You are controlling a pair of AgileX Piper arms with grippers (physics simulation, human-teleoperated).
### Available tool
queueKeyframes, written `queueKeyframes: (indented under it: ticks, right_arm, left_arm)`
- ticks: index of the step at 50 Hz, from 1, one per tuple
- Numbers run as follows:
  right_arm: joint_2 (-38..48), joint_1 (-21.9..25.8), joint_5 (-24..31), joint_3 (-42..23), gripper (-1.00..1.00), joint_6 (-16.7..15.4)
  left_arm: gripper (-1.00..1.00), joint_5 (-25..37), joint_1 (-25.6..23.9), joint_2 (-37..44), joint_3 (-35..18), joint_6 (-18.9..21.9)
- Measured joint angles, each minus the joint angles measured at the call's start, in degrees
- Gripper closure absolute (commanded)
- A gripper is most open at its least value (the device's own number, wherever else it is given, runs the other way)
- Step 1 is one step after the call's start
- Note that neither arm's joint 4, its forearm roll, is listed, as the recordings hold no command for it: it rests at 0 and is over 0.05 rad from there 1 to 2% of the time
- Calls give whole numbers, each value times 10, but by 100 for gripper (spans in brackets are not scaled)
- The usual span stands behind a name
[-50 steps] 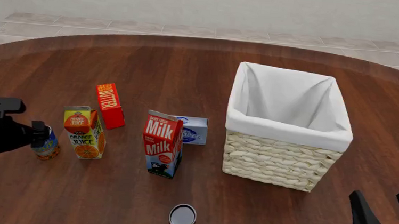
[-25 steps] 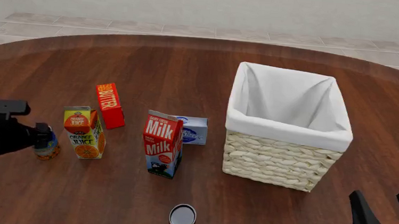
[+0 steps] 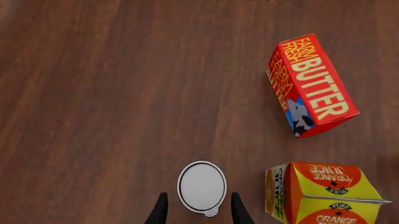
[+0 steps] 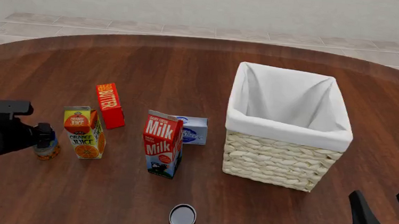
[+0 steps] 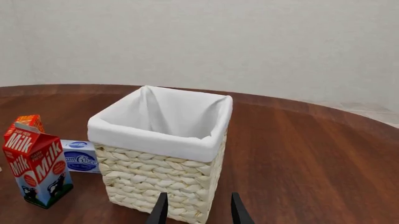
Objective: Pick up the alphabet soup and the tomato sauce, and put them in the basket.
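Since a second ago the left claw (image 4: 41, 133) had shifted slightly right and settled lower around the alphabet soup (image 4: 47, 146); nothing else moved, right arm static.

Progress: nothing delivered yet. The basket (image 4: 285, 130) showed only white lining inside, no cans. Both cans were on the surface (image 4: 188, 73).

Left claw: the left wrist view had both fingertips (image 3: 160, 212) flanking the soup's silvery top (image 3: 202, 186), narrow gaps either side, so open around the can and not yet clamped, as far as I could judge. Can not lifted.

Right claw (image 4: 392, 221): open, gripping nothing, parked low at the near right edge, aimed at the basket in its wrist view.

Soup: small upright can, blue and orange label, just left of the orange juice carton (image 4: 84, 132), well apart from the basket.

Tomato sauce (image 4: 182, 221): upright at the near edge in front of the milk carton (image 4: 162, 144), red label, pale top, untouched.

Left to do: close on soup, lift, carry to basket, drop; then the same for the sauce, probably by the right arm, which was nearer.
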Motion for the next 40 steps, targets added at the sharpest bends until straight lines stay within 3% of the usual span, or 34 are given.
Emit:
queueKeyframes:
  ticks: [40]
  right_arm:
    - [0,0,0,0,-100,0]
  left_arm:
    - [-100,-41,-9,45,11,-8]
